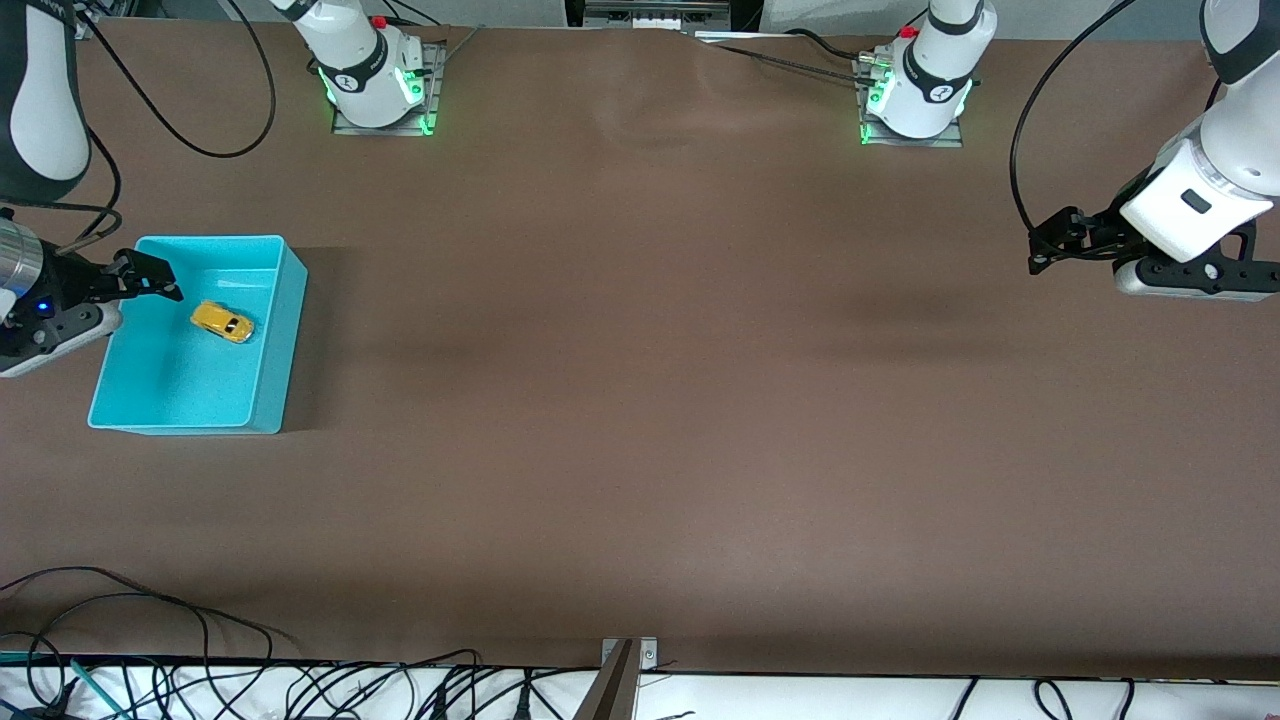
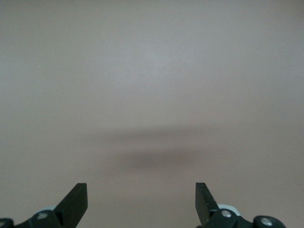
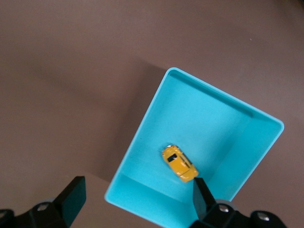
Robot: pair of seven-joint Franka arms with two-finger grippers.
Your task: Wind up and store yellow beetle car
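Yellow car [image 1: 222,321] lies in your bin [image 1: 285,330], at four o'clock from the right pincer [image 1: 150,277], which hangs wide and empty. Left pincer [image 1: 1050,243] waits, wide, empty, over bare worktop [image 1: 640,400].

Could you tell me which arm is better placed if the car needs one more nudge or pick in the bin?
Right. The right gripper hangs open over the bin's rim, beside the car lying inside. The left gripper waits open over bare table at the left arm's end.
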